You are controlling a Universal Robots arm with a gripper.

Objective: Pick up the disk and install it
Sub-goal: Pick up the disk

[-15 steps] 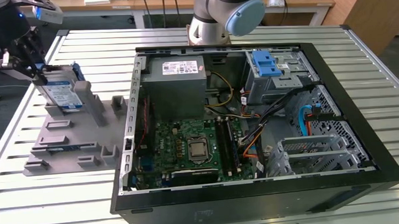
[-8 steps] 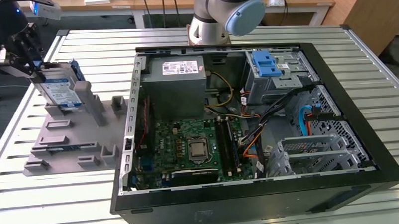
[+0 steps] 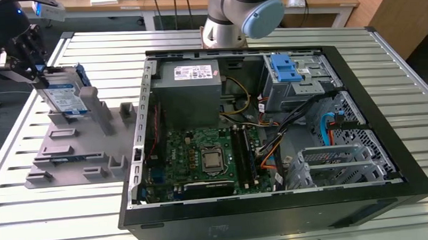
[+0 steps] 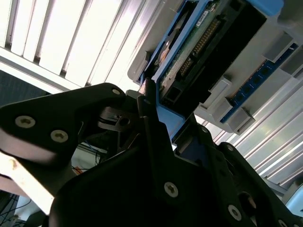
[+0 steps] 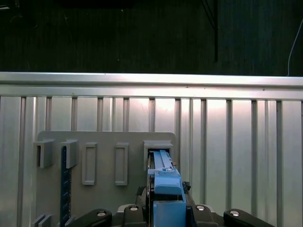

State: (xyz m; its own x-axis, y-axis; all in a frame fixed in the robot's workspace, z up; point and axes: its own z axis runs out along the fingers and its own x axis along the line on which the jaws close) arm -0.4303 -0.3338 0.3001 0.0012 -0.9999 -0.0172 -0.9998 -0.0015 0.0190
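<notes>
A ribbed metal surface (image 3: 382,55) carries an open computer case (image 3: 387,199) and, at the exterior view's left of it, a grey slotted fixture (image 3: 65,152). The disk (image 3: 62,96) stands on edge at the far end of that fixture, a little tilted, just beside a grey post, with its blue-and-white label facing the exterior camera. The hand (image 3: 35,73) is at the disk's upper end. In both wrist views its black fingers (image 4: 151,123) lie against the blue rail on either side, so it looks to be pinching the disk. Whether the lower edge sits in its slot or has cleared it, I cannot tell. By my reading the pick-up is at the grasp or the very start of the lift. The install is undone: the disk is well apart from the case, and the silver cage with the blue latch (image 3: 291,74) inside has not been approached.
</notes>
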